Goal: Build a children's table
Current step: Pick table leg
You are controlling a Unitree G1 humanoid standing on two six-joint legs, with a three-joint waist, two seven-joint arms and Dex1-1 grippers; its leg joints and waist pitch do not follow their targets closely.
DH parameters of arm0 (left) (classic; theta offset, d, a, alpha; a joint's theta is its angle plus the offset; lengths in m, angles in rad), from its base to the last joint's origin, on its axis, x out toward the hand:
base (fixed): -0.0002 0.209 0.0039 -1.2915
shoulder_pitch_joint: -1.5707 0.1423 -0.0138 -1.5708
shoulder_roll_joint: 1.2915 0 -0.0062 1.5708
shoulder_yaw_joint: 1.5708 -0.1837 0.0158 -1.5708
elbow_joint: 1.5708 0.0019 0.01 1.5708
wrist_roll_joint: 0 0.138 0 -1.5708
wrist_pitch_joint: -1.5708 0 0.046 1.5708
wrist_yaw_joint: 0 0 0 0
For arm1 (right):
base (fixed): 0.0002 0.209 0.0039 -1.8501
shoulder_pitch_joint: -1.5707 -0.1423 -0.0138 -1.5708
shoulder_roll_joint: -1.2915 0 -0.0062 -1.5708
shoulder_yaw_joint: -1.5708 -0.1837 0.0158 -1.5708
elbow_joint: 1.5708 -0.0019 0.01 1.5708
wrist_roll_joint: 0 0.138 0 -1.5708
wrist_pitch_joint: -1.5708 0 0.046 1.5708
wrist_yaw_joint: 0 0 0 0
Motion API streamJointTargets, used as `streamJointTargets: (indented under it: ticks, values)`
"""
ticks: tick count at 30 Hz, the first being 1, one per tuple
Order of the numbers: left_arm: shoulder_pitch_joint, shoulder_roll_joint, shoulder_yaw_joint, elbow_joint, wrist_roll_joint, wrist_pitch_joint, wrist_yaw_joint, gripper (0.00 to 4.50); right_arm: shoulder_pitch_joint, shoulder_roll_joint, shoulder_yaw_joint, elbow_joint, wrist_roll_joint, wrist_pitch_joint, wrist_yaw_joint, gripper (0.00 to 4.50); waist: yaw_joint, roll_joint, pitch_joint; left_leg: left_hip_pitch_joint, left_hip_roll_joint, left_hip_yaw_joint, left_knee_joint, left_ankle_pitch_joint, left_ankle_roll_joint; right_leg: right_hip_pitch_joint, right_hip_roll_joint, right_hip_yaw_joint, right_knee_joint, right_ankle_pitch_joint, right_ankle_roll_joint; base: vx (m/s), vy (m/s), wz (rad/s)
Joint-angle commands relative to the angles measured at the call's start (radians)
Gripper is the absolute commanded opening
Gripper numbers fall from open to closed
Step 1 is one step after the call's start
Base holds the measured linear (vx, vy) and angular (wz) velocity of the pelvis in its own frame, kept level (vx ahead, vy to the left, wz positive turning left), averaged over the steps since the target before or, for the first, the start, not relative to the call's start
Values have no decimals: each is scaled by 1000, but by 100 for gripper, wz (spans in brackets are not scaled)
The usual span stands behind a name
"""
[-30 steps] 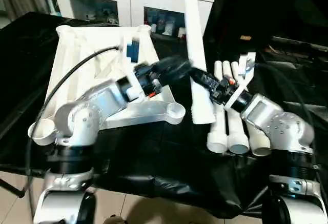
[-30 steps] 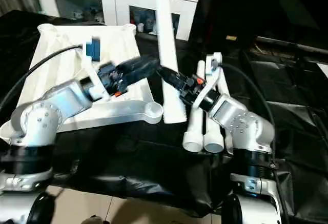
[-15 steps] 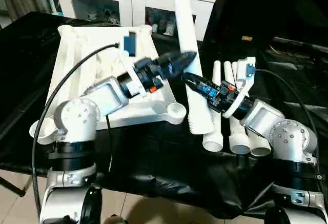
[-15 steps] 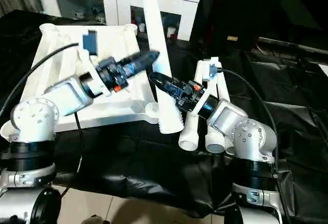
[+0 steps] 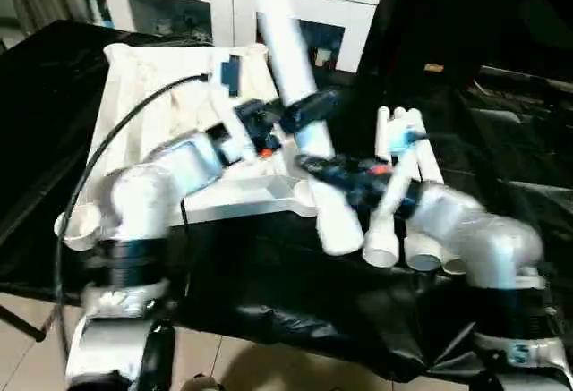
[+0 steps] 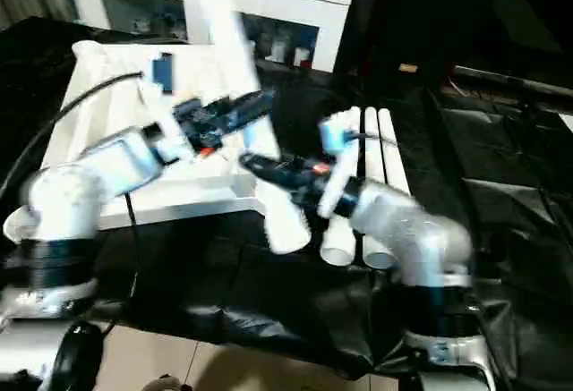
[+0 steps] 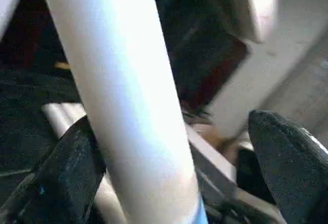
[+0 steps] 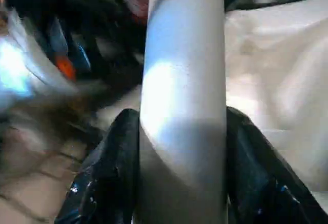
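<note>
Now leg within right gripper

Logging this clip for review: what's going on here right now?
The right gripper is clamped on a white table leg, holding it tilted above the black-draped work table. The left gripper stands open around the same leg. The overturned table top lies behind, and three spare legs lie beside it.
</note>
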Motion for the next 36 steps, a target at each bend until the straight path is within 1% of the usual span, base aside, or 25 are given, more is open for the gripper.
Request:
streamJointTargets:
  ticks: [1,2,3,4,7,8,9,14,15,17,18,21,22,23,24,25,26,27,29,30,31,32,33,34,36]
  values:
    - [-38,-24,36,31,2,-4,80,450,-6,-6,72,-11,-135,-116,-62,182,2,20,-76,6,11,-2,-61,-62,-56,66,-62,41,-70,41,-164,0,0,0]
    - [-41,-26,38,35,1,-5,84,450,-8,-2,81,-9,-152,-133,-75,182,0,19,-76,7,8,-1,-61,-61,-54,67,-59,41,-71,47,-164,0,0,0]
    - [-45,-28,39,42,15,-13,107,450,-17,9,85,4,-177,-143,-118,182,1,29,-77,8,7,-2,-61,-61,-50,68,-59,42,-68,56,-168,0,0,0]
    - [-46,-31,43,45,16,-16,114,423,-19,11,90,6,-186,-149,-128,182,-1,25,-77,7,9,-2,-62,-64,-47,67,-59,42,-69,61,-169,0,0,0]
    - [-68,-64,78,78,25,-47,187,416,-37,34,151,23,-294,-233,-239,182,-5,29,-76,8,7,-3,-61,-63,-46,68,-56,42,-67,88,-180,0,0,0]
    - [-68,-71,77,78,27,-49,191,410,-39,49,151,21,-299,-237,-260,182,-6,31,-76,8,7,-3,-61,-65,-47,68,-57,42,-67,86,-180,0,0,0]
    - [-67,-76,76,78,31,-49,197,380,-40,60,151,21,-305,-239,-280,182,-7,29,-77,10,8,-2,-61,-76,-45,68,-56,42,-66,85,-180,0,0,0]
    - [-79,-114,82,127,95,-110,306,366,-82,105,178,70,-400,-313,-380,182,-12,31,-75,11,9,-2,-62,-102,-46,65,-54,44,-71,60,-164,0,0,0]
    - [-83,-118,87,134,97,-121,313,343,-86,108,187,76,-416,-333,-383,182,-12,29,-76,11,8,-2,-62,-100,-48,68,-55,44,-69,60,-156,0,0,0]
    - [-90,-123,95,144,100,-134,331,331,-94,116,198,88,-441,-355,-400,182,-13,31,-76,12,7,-1,-61,-93,-48,65,-53,44,-69,84,-156,0,0,0]
    - [-97,-121,89,159,125,-158,347,319,-109,124,217,110,-482,-392,-441,182,-14,33,-77,10,8,-4,-61,-81,-50,67,-54,44,-65,110,-158,0,0,0]
    - [-102,-120,81,167,138,-172,345,293,-116,126,235,120,-503,-407,-450,182,-15,34,-77,10,6,-3,-60,-85,-47,68,-53,44,-64,120,-158,0,0,0]
    - [-105,-117,71,171,155,-180,345,290,-118,129,245,125,-522,-421,-462,182,-14,38,-77,11,7,-4,-60,-81,-48,67,-53,44,-63,128,-158,0,0,0]
    - [-108,-114,69,173,162,-184,348,290,-117,132,245,127,-526,-425,-467,182,-15,36,-77,10,7,-3,-60,-82,-48,68,-53,44,-63,133,-158,0,0,0]
    - [-110,-113,67,175,167,-186,351,290,-116,134,245,128,-528,-428,-471,182,-16,39,-77,12,7,-3,-60,-85,-48,67,-52,43,-62,140,-159,0,0,0]
    - [-112,-112,68,177,169,-187,355,260,-116,136,244,129,-528,-429,-473,182,-16,38,-77,12,6,-3,-59,-86,-46,67,-51,44,-62,142,-160,0,0,0]
    - [-118,-112,72,184,173,-193,358,249,-117,139,241,134,-530,-434,-479,182,-16,39,-77,11,6,-4,-60,-88,-44,70,-52,44,-61,142,-161,0,0,0]
    - [-122,-111,75,189,174,-198,357,249,-118,141,236,136,-530,-436,-484,182,-16,47,-76,12,6,-4,-59,-93,-47,68,-53,44,-62,142,-163,0,0,0]
    - [-125,-110,77,193,174,-204,358,247,-118,143,231,140,-535,-442,-486,182,-17,43,-76,13,5,-3,-60,-103,-46,67,-51,44,-63,136,-167,0,0,0]
    - [-127,-110,80,195,173,-209,358,217,-119,143,228,142,-538,-444,-488,182,-17,45,-76,12,5,-3,-59,-107,-45,68,-51,44,-64,130,-169,0,0,0]
    - [-129,-110,82,197,172,-214,359,207,-119,144,226,144,-541,-447,-489,182,-17,44,-76,12,5,-3,-59,-107,-45,69,-51,44,-63,130,-169,0,0,0]
    - [-130,-108,83,197,167,-216,347,204,-120,145,220,150,-540,-465,-491,217,-16,50,-77,11,5,-4,-58,-101,-45,69,-52,45,-62,139,-171,0,0,0]
    - [-125,-85,56,185,176,-216,296,208,-115,155,198,143,-484,-466,-447,238,-17,49,-77,12,4,-2,-58,-105,-41,69,-52,45,-63,143,-175,0,0,0]
    - [-123,-73,41,179,181,-217,270,210,-113,157,187,137,-458,-460,-426,252,-16,50,-77,12,5,-3,-59,-112,-33,69,-52,44,-62,141,-179,0,0,0]
    - [-117,-51,10,166,194,-218,214,188,-107,161,165,123,-402,-438,-380,272,-18,47,-77,11,6,-3,-60,-105,-17,70,-51,44,-60,146,-180,0,0,0]
